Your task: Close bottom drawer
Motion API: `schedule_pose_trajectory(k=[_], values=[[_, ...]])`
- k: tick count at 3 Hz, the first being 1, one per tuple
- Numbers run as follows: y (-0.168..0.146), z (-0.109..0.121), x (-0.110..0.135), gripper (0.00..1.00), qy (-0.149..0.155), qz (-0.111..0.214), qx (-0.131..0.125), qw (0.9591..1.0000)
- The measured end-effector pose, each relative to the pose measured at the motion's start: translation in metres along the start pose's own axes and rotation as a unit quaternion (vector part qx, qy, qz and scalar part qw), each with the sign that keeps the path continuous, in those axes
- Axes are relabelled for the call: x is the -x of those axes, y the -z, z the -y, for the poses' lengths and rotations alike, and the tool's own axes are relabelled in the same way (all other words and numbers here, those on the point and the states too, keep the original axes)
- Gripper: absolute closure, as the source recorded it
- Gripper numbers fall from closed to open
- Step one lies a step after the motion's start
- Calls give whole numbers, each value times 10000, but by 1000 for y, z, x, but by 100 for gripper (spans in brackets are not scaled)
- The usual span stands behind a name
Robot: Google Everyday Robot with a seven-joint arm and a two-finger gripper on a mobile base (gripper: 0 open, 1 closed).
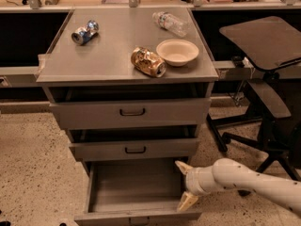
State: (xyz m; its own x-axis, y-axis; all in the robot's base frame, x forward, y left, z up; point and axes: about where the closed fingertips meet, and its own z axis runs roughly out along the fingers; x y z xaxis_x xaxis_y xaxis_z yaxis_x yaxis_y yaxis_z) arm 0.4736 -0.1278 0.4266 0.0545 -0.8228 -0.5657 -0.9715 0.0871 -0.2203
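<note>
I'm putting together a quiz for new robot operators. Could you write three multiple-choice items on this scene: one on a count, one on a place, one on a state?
1. How many objects lie on the grey metal cabinet top?
A. two
B. four
C. six

2. Where is the robot's cream two-finger gripper?
A. at the right front corner of the lowest grey metal drawer
B. on that top
C. out of view

3. The lowest drawer is:
A. fully shut
B. pulled out
C. taken out entirely

Answers:
1. B: a crushed blue can, a clear plastic bottle, a beige bowl and a crushed gold can.
2. A: its open fingers sit by that drawer's right wall.
3. B: its bare inside shows.
</note>
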Motion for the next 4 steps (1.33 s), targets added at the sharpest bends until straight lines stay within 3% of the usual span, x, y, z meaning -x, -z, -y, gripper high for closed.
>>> schedule_pose_trajectory(k=[1, 2, 3, 4], values=[[-33, -21, -13, 0, 49, 214, 187, 9996], [-34, -22, -13, 0, 49, 215, 194, 9996], [-55, -28, -32, 16, -66, 315, 309, 9990], [-98, -46, -63, 40, -310, 428, 570, 9970]])
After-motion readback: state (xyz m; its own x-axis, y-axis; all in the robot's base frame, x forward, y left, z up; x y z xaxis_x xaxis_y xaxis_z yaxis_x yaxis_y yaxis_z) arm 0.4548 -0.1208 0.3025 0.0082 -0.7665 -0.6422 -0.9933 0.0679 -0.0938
